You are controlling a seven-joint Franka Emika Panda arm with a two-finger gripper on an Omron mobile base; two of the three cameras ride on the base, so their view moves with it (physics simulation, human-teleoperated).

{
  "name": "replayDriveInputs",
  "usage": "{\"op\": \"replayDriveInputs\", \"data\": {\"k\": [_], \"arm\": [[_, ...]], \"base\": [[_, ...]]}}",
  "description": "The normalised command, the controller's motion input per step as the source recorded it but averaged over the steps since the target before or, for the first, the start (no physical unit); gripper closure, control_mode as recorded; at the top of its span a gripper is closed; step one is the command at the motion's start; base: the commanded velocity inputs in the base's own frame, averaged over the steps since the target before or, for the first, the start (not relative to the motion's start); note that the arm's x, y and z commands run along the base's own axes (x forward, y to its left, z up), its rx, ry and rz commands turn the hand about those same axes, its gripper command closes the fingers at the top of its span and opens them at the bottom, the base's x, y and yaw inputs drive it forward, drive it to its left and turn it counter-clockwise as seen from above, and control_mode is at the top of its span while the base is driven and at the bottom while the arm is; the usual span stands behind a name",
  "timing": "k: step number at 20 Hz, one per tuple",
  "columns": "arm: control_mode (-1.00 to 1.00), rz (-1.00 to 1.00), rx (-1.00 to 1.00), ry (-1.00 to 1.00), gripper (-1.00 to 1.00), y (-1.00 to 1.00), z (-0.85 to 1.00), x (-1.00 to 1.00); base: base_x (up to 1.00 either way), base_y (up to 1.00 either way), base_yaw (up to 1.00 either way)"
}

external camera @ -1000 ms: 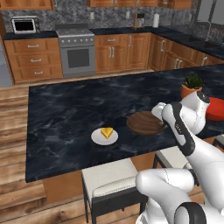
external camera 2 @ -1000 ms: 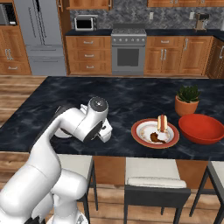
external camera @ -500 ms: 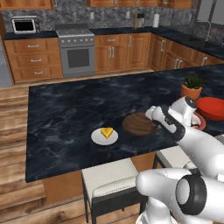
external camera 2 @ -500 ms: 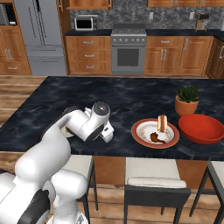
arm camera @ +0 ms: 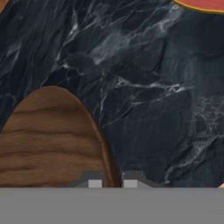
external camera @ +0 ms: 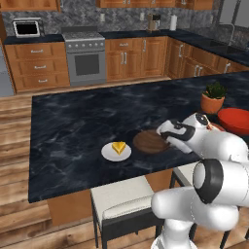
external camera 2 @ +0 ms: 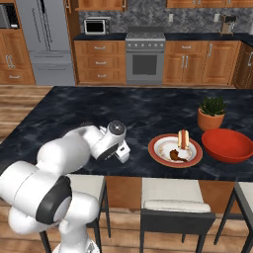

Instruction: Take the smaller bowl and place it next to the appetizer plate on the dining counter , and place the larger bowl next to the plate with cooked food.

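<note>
The smaller bowl [external camera: 148, 141], dark brown with a wood grain, is low over the dining counter [external camera: 73, 121], just right of the appetizer plate [external camera: 116, 151] with its yellow wedge. My gripper [external camera: 166, 134] is shut on the bowl's right rim. In the hand view the rim of the bowl [arm camera: 48, 140] runs between my fingertips [arm camera: 95, 182]. Whether the bowl touches the counter I cannot tell. The larger bowl [external camera 2: 227, 145], glossy red, stands at the right, beside the plate with cooked food [external camera 2: 175, 149]. My arm hides the brown bowl in the right base view, where the gripper [external camera 2: 122, 154] is low.
A potted plant [external camera 2: 212, 112] stands behind the red bowl and the cooked-food plate. Stools [external camera 2: 170, 210] line the counter's near edge. A reddish rim [arm camera: 201, 4] shows at the top right of the hand view. Dark marbled top [arm camera: 153, 109] stretches beyond the bowl.
My gripper has carried the brown bowl a little to the left, closer to the appetizer plate. The red bowl and both plates have stayed put.
</note>
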Motion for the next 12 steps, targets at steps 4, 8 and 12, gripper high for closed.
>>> {"op": "replayDriveInputs", "data": {"k": [4, 8, 12], "arm": [[-1.0, 0.0, 0.0, 0.02, 1.0, 0.0, -0.36, 0.35], [-1.0, -0.01, 0.0, 0.02, 1.0, 0.0, -0.34, 0.3], [-1.0, -0.02, 0.0, 0.0, 1.0, 0.0, -0.28, 0.35]], "base": [[0.0, 0.0, 0.0], [0.0, 0.0, 0.0], [0.0, 0.0, 0.0]]}}
